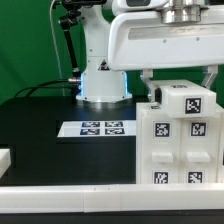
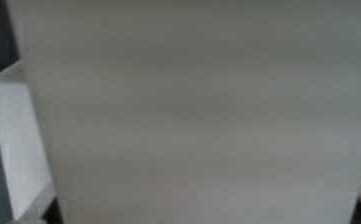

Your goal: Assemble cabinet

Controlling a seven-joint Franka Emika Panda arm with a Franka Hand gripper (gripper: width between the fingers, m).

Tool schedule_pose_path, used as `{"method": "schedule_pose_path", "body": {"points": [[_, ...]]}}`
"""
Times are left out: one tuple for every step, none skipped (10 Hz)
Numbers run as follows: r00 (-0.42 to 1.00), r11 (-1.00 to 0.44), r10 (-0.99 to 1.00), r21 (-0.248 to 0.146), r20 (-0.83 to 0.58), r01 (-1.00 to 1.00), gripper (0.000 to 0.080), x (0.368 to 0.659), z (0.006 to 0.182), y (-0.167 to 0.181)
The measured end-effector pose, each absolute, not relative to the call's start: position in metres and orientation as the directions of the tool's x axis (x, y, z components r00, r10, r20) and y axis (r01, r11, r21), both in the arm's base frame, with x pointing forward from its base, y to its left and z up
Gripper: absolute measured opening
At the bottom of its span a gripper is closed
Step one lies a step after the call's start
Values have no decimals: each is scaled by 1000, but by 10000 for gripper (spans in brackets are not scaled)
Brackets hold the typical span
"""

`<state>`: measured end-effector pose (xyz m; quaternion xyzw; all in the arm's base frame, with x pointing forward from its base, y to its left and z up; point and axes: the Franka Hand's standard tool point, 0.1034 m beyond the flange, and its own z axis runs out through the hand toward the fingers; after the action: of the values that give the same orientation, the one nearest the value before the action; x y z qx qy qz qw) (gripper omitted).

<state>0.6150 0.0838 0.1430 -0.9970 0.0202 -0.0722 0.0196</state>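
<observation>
Gripper (image 1: 178, 75) hangs directly over the cabinet (image 1: 183, 140), its grey fingers (image 1: 147, 82) reaching down at either side of the white shell's top, jaws spread wide; they press on the sides. Below it, the cabinet stands upright on the black table (image 1: 40, 135), near the white front rail (image 1: 70, 195). Away from the gripper, toward the arm's base, lies the marker board (image 1: 98, 128), well apart, with bare table around it. In the wrist view the white block between the fingers fills nearly everything, blurred.
</observation>
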Motion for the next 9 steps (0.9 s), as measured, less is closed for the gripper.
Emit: {"method": "schedule_pose_path", "body": {"points": [[979,-989,-141,-57,145,-134,552,616,144,85],[961,-975,-217,-75,170,-207,552,619,143,85],[946,-960,-277,-86,166,-266,552,618,143,84],[930,-943,-331,-97,160,-319,552,619,144,85],[891,-902,-430,-117,146,-416,552,618,143,85],[870,-880,-473,-126,139,-458,552,618,143,85],[836,-845,-533,-135,130,-517,552,618,143,84],[803,-811,-583,-142,122,-567,552,618,143,85],[735,-741,-670,-152,104,-654,553,616,143,86]]}}
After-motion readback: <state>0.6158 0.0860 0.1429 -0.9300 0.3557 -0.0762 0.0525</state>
